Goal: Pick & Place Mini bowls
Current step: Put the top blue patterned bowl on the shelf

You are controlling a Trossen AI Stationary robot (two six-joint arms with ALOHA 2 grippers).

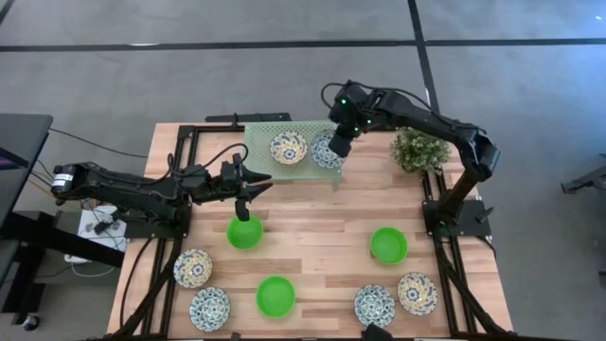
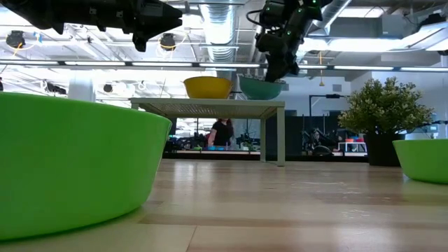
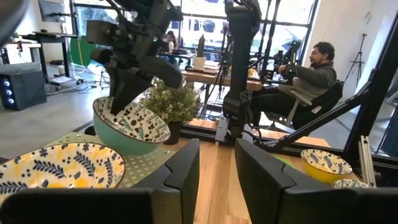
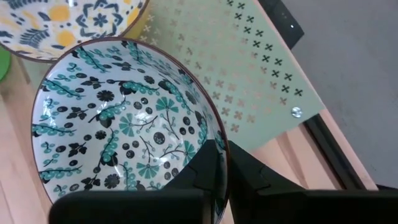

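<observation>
Mesh rack (image 1: pixel 284 142), right fingers (image 4: pixel 214 163) pinching bowl (image 4: pixel 124 124)

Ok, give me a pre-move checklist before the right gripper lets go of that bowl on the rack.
1. Right gripper pinches the teal-patterned bowl by its rim: ok.
2. Bowl over the mesh rack: ok.
3. Bowl sitting flat: not ok, tilted in the left wrist view.
4. Gap to the yellow-patterned bowl on the rack: ok, apart.
5. Left gripper near the rack's front edge, partly open: ok.
6. Bowl's underside touching the rack: cannot tell.
</observation>
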